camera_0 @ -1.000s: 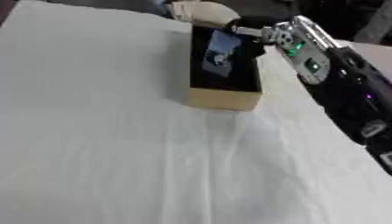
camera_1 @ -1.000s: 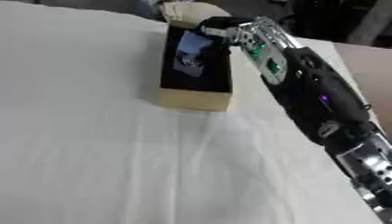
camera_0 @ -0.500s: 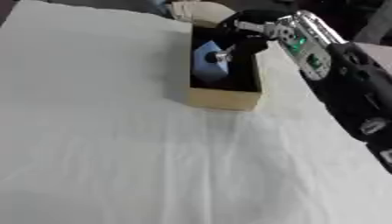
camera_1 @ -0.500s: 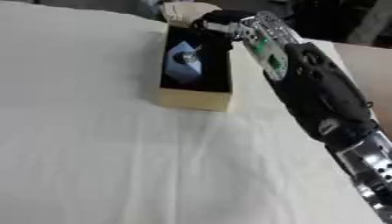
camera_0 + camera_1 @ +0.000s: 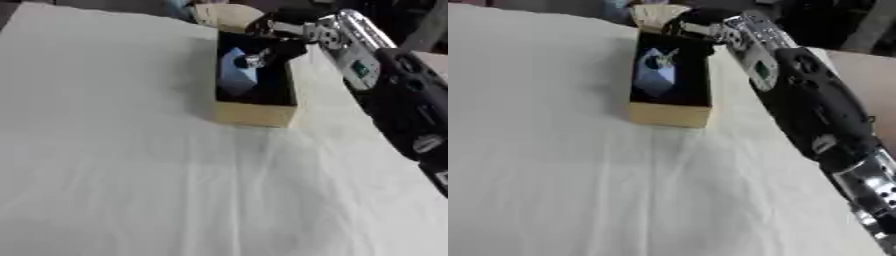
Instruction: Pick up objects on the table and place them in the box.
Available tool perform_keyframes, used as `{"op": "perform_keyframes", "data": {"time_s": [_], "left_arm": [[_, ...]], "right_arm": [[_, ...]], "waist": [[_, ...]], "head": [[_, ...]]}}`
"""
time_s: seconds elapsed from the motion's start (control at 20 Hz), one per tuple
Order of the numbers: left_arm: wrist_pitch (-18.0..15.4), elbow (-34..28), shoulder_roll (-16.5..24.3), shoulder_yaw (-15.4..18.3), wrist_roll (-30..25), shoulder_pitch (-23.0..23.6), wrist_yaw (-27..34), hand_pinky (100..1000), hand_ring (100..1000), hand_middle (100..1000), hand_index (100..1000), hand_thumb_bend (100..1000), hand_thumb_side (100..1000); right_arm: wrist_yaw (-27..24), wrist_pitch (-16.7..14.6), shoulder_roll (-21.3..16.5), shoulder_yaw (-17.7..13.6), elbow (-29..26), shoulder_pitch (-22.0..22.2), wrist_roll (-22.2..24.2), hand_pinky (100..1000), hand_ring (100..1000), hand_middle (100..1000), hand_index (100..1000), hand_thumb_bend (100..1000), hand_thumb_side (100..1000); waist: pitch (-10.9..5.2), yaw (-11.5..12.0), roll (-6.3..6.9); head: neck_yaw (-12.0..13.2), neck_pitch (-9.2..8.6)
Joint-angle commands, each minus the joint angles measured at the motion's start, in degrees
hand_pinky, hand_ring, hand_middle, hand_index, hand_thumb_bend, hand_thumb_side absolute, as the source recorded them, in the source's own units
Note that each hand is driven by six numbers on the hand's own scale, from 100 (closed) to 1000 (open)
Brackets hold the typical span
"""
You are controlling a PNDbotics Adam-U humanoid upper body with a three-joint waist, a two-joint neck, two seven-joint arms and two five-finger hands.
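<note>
An open cardboard box point(image 5: 254, 112) with a dark inside stands at the far middle of the white cloth. A light blue block point(image 5: 234, 74) sits tilted inside it, towards its left wall. My right hand point(image 5: 284, 36) reaches in over the box's far right rim from the upper right. Its curled fingers point down into the box, and a silver fingertip point(image 5: 255, 61) meets the block's upper right edge. The hand hides the box's far right corner. My left hand shows in neither view.
A tan flap point(image 5: 224, 14) rises behind the box's far end. My black right forearm point(image 5: 815, 115) runs along the right side above the cloth. The white cloth point(image 5: 131, 175) spreads wide to the left and front. A bare tabletop strip point(image 5: 868, 75) shows at far right.
My right hand has risen a little, still open, and the blue block is still inside the box.
</note>
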Motion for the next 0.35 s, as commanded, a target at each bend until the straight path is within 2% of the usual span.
{"op": "perform_keyframes", "data": {"time_s": [0.05,0.2,0.35], "left_arm": [[-0.1,-0.9,1.3,0.8,0.5,0.0,0.0,632,645,680,743,289,954],[0.0,-0.9,1.2,1.0,0.8,0.1,0.0,633,645,678,743,289,953],[0.0,-0.9,1.1,1.1,1.1,0.2,0.0,633,645,678,744,289,952]], "right_arm": [[-2.6,1.0,-3.5,-3.6,-4.6,-0.5,-2.3,829,792,724,879,100,940],[-5.1,1.4,-5.5,-7.4,-8.6,1.3,-4.8,828,764,717,868,100,1000],[-7.5,0.6,-7.1,-11.1,-12.6,4.4,-7.2,827,751,710,866,100,1000]], "waist": [[-1.59,-0.4,0.81],[-1.66,-1.0,1.08],[-1.58,-1.6,1.46]], "head": [[0.6,0.08],[1.2,-0.11],[1.8,-0.24]]}}
